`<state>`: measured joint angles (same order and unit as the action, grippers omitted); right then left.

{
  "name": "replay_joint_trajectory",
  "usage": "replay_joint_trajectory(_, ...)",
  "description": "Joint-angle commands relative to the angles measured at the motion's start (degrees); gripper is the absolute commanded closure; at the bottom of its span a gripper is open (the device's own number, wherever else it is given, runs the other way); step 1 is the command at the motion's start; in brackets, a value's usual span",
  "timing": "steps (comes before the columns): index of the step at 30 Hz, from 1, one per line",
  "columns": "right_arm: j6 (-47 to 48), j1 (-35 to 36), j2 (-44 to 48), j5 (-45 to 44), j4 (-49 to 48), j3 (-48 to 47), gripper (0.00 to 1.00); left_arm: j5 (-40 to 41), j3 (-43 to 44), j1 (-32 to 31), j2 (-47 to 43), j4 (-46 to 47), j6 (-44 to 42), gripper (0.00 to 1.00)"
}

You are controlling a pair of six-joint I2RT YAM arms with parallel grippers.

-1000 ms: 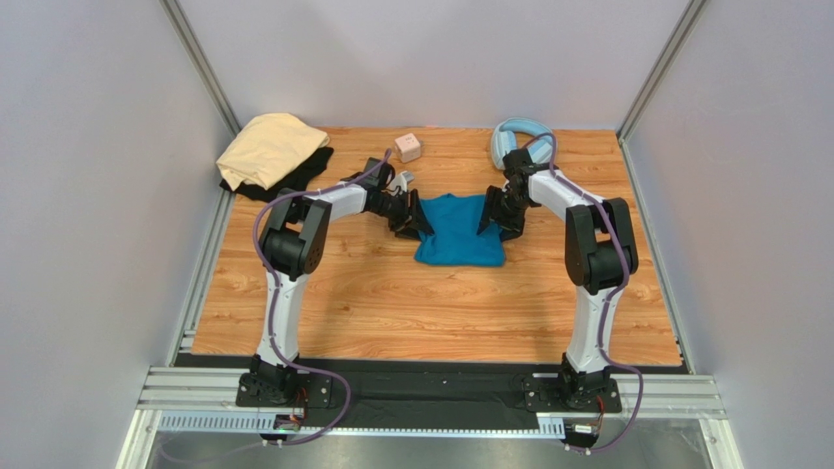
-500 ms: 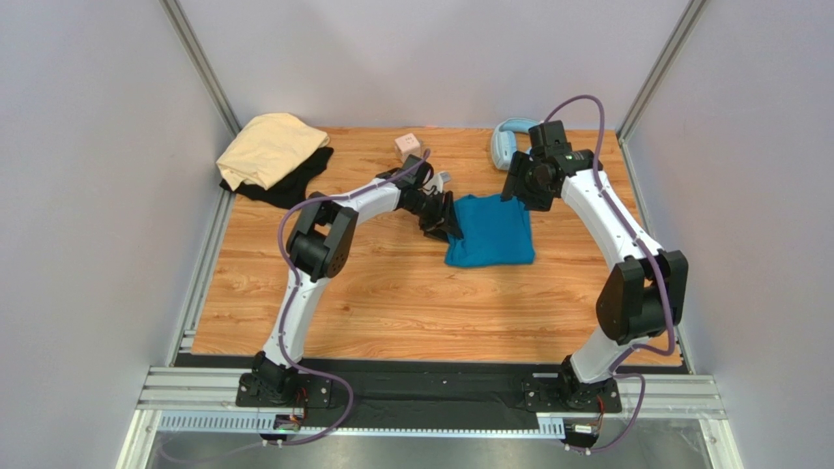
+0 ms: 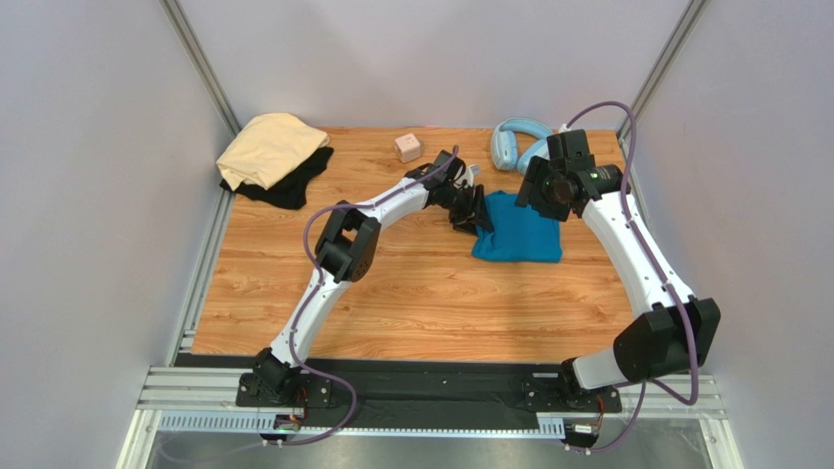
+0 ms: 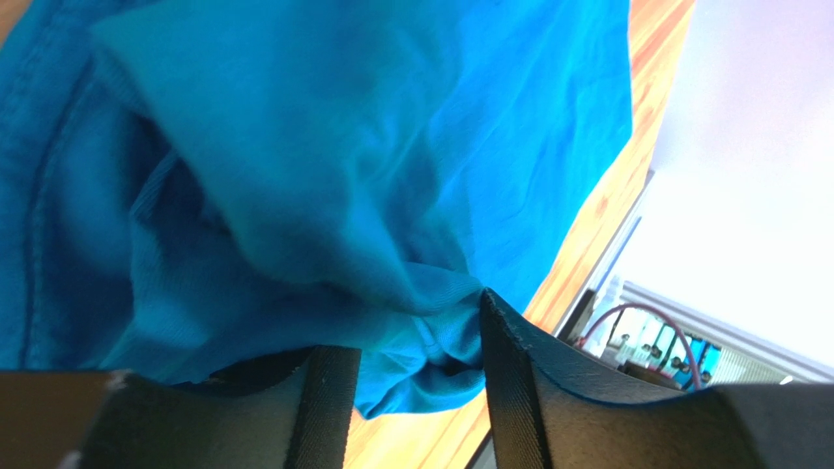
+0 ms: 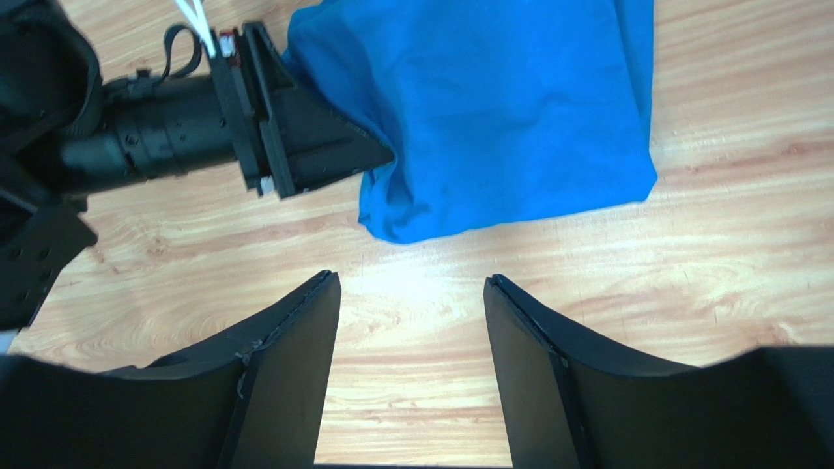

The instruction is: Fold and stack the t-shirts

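Within the left hand [image 4: 409,330], a bunched edge of the teal-blue t-shirt [image 3: 519,233] is gripped, the jaws fairly wide apart. Just beside the shirt's opposite edge, the right hand [image 5: 411,281] hovers spread and empty over the tabletop [image 3: 411,293]. The tan t-shirt [image 3: 266,147] and black t-shirt [image 3: 294,184] lie well apart from both.

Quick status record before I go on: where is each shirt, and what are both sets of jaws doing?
teal-blue t-shirt: folded, on the table, right of centre
left gripper: jaws closed on its bunched left edge
right gripper: jaws open, empty, over the table by that shirt
tan t-shirt: far-left corner, on top of black t-shirt
teal on pile: not yet
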<state>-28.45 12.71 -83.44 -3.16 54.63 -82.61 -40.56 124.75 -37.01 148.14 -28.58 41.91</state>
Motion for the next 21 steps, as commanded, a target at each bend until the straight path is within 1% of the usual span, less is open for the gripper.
replay_joint_trajectory(1,-1.4,0.2,4.9,-0.4,0.8,1.9,0.38,0.9,4.8,-1.7,2.4,1.4,4.0,0.44)
replay_joint_trajectory(4,-0.1,0.0,4.6,-1.1,1.4,2.5,0.38,0.4,7.2,-3.7,4.6,3.0,6.1,0.44)
replay_joint_trajectory(7,-0.3,-0.1,4.2,1.1,2.8,2.0,0.38,0.9,11.8,-6.1,7.9,3.7,7.7,0.43)
replay_joint_trajectory(8,-0.6,0.0,4.8,2.1,3.3,2.1,0.39,1.2,15.2,-6.6,8.9,3.9,8.2,0.43)
replay_joint_trajectory(9,-1.0,0.0,5.2,2.3,3.3,2.3,0.39,1.2,16.7,-7.3,11.2,4.5,9.0,0.43)
replay_joint_trajectory(11,-1.1,0.0,6.9,2.4,3.6,3.0,0.39,1.5,19.6,-7.5,14.0,7.2,12.5,0.43)
replay_joint_trajectory(12,-0.7,0.0,7.3,2.4,3.9,3.2,0.39,2.0,20.2,-7.5,14.5,7.9,14.0,0.43)
replay_joint_trajectory(16,0.0,0.0,9.3,2.4,7.1,2.9,0.40,5.2,20.6,-7.1,14.8,9.5,12.8,0.43)
replay_joint_trajectory(21,-0.4,-0.1,11.9,2.1,7.4,5.0,0.40,7.7,16.6,-6.0,11.5,9.8,10.5,0.43)
